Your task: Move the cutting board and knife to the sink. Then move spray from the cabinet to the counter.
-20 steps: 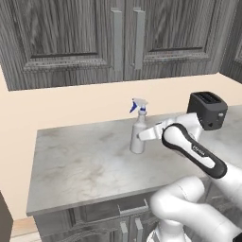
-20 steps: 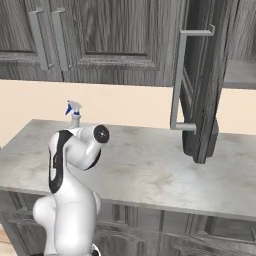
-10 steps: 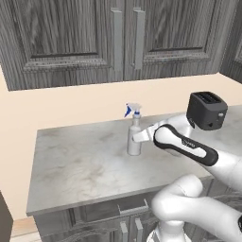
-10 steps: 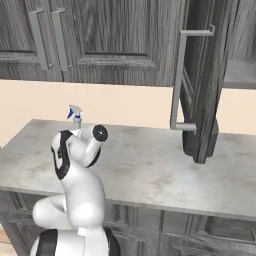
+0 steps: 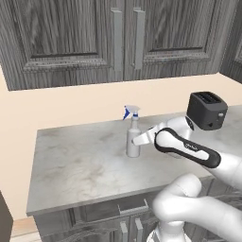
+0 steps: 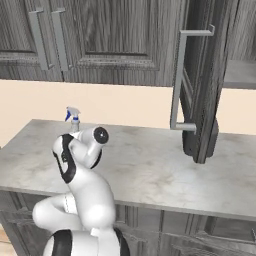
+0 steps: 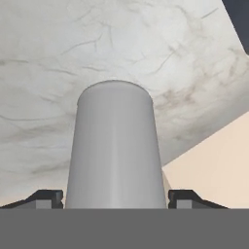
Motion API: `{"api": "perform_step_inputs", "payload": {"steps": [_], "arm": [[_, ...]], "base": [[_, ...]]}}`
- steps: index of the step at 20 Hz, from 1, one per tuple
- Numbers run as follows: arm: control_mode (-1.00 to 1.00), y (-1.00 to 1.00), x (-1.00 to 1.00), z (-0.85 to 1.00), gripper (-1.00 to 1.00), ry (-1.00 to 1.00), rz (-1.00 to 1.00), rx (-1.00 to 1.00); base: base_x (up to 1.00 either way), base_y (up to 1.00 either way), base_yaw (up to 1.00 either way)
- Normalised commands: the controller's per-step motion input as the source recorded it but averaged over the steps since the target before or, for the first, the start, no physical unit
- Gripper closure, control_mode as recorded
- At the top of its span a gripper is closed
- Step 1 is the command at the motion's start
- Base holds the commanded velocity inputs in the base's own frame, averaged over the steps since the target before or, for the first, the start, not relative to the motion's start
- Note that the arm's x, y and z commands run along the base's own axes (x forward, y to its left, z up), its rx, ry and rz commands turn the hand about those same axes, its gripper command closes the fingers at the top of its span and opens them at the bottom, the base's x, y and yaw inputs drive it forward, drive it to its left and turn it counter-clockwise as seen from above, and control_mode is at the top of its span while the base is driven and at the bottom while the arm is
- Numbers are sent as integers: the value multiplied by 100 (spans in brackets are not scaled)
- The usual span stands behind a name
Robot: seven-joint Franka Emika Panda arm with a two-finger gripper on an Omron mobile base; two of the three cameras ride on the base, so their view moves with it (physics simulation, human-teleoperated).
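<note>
The spray [image 5: 133, 137], a pale grey bottle with a blue trigger nozzle, stands upright at the counter [image 5: 75, 165] surface, about midway between its front and back edges. My gripper [image 5: 140, 140] reaches it from the right and is shut on its body. In the hand view the bottle [image 7: 115, 146] sits between both fingertips [image 7: 47, 197], which press its sides, with the marbled stone beyond its base. I cannot tell whether the base touches the stone. From the right base view, the nozzle [image 6: 72, 115] pokes up behind my arm. The cutting board, knife and sink are out of view.
A black toaster [image 5: 206, 110] stands on the counter to the right of the arm. Closed upper cabinet doors [image 5: 124, 38] hang above the counter. One cabinet door [image 6: 199, 90] stands swung open over the right part of the counter, with its bar handle sticking out.
The gripper carried the spray a little to the left and slightly lower along the counter, and the elbow swung out. Over the last half second the bottle has barely moved.
</note>
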Motion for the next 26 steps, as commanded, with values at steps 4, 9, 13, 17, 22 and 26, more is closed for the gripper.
{"api": "perform_step_inputs", "payload": {"steps": [4,9,13,17,22,26], "arm": [[-100,0,20,-32,100,-23,10,0],[-100,0,36,-24,100,-25,9,0],[-100,0,36,-26,100,-25,10,-3],[-100,9,3,-5,100,-2,3,-12],[-100,3,0,-2,100,-9,0,-12],[-100,0,-2,0,100,-13,0,-18]], "base": [[0,0,0],[0,0,0],[0,0,0],[0,0,0],[0,0,0],[0,0,0]]}}
